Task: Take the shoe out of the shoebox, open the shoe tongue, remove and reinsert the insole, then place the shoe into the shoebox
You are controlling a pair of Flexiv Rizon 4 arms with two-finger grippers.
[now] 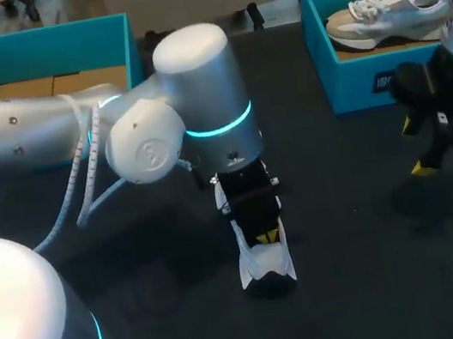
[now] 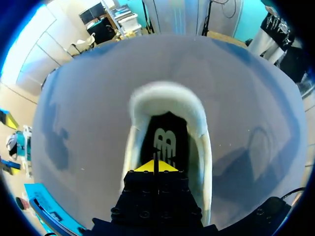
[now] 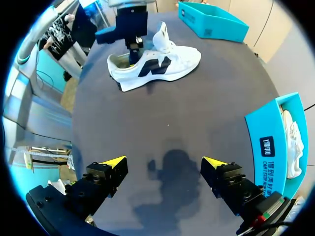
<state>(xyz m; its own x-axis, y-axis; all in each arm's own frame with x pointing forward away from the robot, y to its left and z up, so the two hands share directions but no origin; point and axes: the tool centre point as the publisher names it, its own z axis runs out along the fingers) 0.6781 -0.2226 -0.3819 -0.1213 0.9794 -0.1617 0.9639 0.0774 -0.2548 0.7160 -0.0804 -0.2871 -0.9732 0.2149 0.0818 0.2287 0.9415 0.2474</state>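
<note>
Your right pincer [image 3: 165,164] hangs wide open and empty over bare dark surface [image 3: 167,113], with the shoebox [image 3: 268,142] wall near one finger. The white shoe [image 3: 157,66] stands on its sole well ahead of it, clear of every edge. Your left pincer [image 2: 156,166] sits inside the shoe's opening, tips together above the insole [image 2: 165,142]; you cannot tell whether it pinches anything.

Overhead + wrist cams, common shoe [image 1: 265,266]
</note>
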